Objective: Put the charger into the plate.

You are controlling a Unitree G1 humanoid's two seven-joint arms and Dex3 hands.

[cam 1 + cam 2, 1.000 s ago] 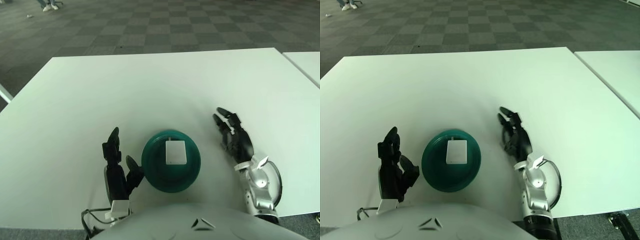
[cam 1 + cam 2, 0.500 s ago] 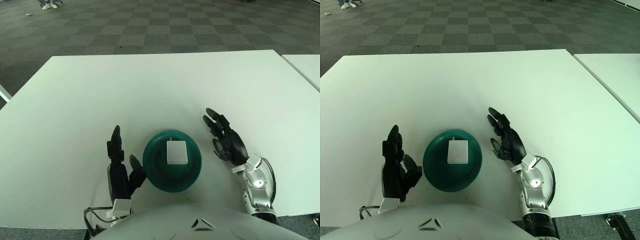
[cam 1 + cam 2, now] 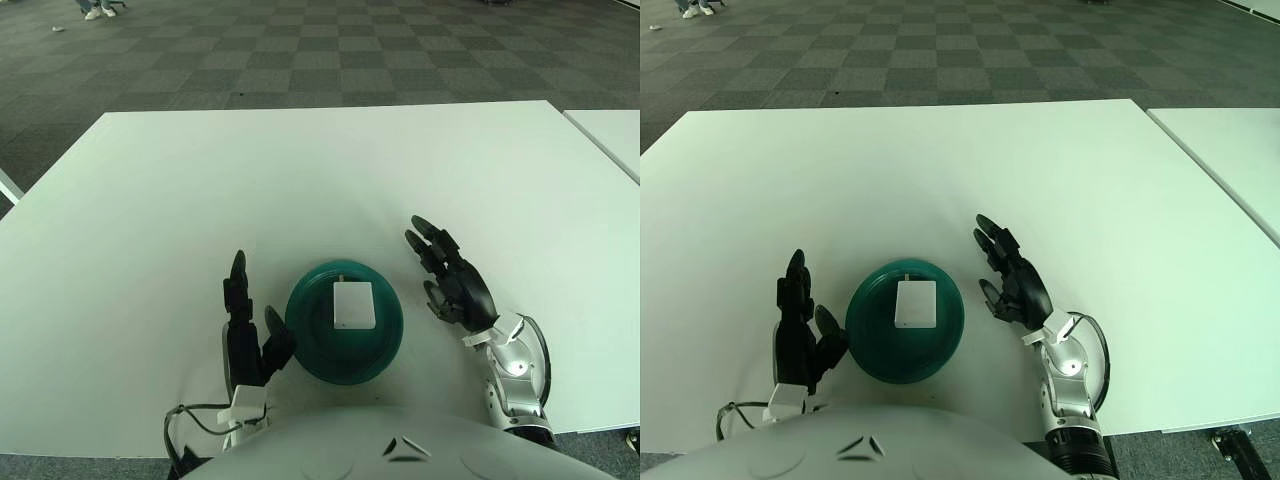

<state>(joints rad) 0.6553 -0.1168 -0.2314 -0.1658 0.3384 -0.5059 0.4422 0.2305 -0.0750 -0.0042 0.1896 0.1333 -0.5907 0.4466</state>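
Since a second ago the right robot hand [image 3: 452, 283] has swung in toward the plate; the left robot hand [image 3: 245, 335] has shifted only slightly. White table [image 3: 300, 170] carries a green plate [image 3: 312, 352] near its front edge. Charger [image 3: 351, 305], white and flat, lies inside the plate, so the task looks done. Best now to draw both hands back without nudging the rim. Right robot hand: fingers spread, empty, just right of the plate. Left: fingers extended, empty, just beside its left rim.
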